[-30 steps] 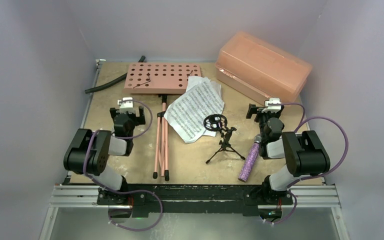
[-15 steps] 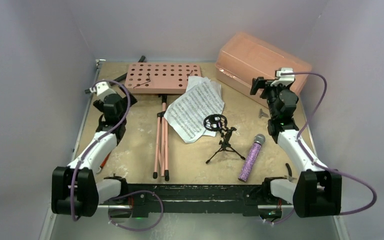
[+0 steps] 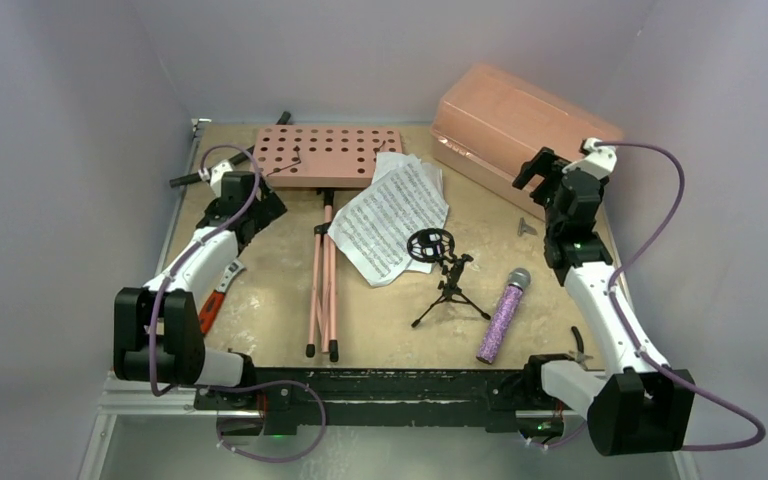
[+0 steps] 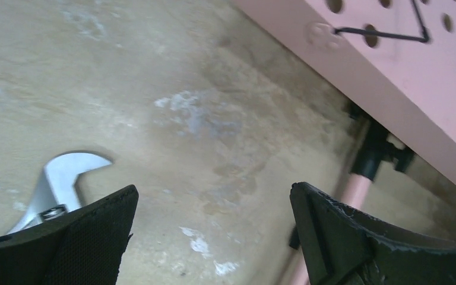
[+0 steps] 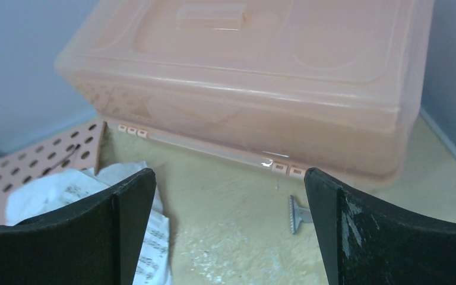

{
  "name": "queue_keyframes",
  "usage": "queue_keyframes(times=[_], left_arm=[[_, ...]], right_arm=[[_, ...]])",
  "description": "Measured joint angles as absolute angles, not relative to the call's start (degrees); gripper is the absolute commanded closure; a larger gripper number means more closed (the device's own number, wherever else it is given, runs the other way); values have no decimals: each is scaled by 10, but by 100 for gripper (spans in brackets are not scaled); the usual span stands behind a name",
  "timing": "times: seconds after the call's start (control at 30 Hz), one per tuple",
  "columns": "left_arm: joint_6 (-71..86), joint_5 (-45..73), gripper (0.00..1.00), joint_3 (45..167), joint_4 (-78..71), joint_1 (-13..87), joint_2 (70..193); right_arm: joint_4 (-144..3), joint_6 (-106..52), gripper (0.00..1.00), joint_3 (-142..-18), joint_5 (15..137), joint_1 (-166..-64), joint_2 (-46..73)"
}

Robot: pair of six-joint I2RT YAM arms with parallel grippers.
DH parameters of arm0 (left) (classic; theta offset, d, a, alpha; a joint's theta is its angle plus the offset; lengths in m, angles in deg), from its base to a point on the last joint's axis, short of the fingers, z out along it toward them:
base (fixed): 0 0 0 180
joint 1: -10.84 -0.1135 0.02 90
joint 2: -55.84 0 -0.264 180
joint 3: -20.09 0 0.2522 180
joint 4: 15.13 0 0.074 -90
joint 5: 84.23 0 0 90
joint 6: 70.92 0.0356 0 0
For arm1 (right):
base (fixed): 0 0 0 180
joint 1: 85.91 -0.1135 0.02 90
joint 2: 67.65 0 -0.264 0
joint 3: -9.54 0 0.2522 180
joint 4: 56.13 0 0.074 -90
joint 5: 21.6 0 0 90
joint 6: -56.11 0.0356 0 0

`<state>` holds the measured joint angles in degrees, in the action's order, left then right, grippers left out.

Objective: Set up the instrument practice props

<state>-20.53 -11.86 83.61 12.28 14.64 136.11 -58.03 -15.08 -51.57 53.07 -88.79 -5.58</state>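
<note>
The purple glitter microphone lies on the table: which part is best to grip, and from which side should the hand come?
Probably mid-handle on the microphone, from straight above, closing across its narrow width. It lies flat, silver head at the far end, with bare table on both long sides. The open right hand is nearer.

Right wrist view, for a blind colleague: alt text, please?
A closed salmon translucent plastic box fills the background, seen between the right pincer's open black fingers. Lower left lie white sheet-music pages and a pink perforated music-stand desk; a small grey toothed metal piece lies before the box.
</note>
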Motion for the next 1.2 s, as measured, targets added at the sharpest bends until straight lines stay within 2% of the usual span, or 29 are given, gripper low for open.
queue_keyframes(times=[0.2,0.43,0.67,0.87,1.2], left_arm=[[-172,16,1,842,91,146,1366],[-138,173,1,922,51,168,1476],[-102,205,1,1058,64,264,1583],[-101,219,3,1142,59,307,1657],[-125,243,17,1205,52,381,1744]], right_arm=[[-646,-50,2,-534,512,-888,-69],[-732,-12,2,-560,550,-888,-69],[-794,7,2,-560,640,-888,-78],[-804,8,2,-560,725,-888,-93],[-799,13,2,-561,801,-889,-93]])
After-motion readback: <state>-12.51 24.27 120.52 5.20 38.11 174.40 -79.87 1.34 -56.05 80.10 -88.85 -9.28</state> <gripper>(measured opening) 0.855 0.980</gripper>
